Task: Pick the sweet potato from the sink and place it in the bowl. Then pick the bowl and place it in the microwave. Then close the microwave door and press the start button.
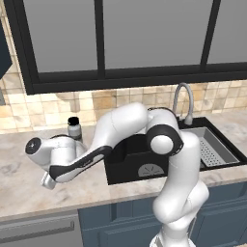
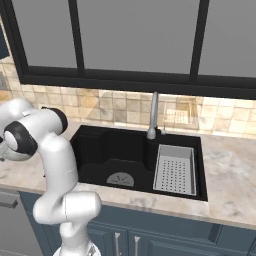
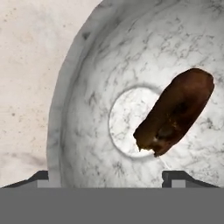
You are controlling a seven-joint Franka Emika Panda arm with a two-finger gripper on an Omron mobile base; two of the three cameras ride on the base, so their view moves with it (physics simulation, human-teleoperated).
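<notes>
Sweet potato (image 3: 175, 113): small oblong lump, reddish-brown w/ darker blotches, skin rough & matte, one end blunt, other ragged. It lies inside the bowl (image 3: 83, 74), tilted across the inner wall, lower end overlapping the rim of the flat round base patch. Nothing grips it.

Bowl: round, grey-white marbled stone look w/ thin dark veins, thick smooth rim, paler circular floor. Sits on the desk (image 3: 26, 65), a beige mottled stone-look top.

Pincer (image 3: 107, 180): both dark tips (image 3: 40, 178) show at bottom of hand view, spread wide, one at the bowl's rim, the other near the potato's lower end; nothing between them.

Left base view: white arm w/ dark joints bends low to the left over the desk (image 1: 29, 178), left of the sink (image 1: 126, 169). A small grey bottle (image 1: 74, 127) w/ black cap stands at the tiled wall just behind the arm.

Sink (image 2: 115, 155): deep black rectangular basin, round grey drain (image 2: 120, 179), curved metal faucet (image 2: 153, 120), perforated grey insert tray (image 2: 174, 170) in its right part. Backsplash: tan square tiles. Blue cabinet fronts (image 2: 165, 240) below.
</notes>
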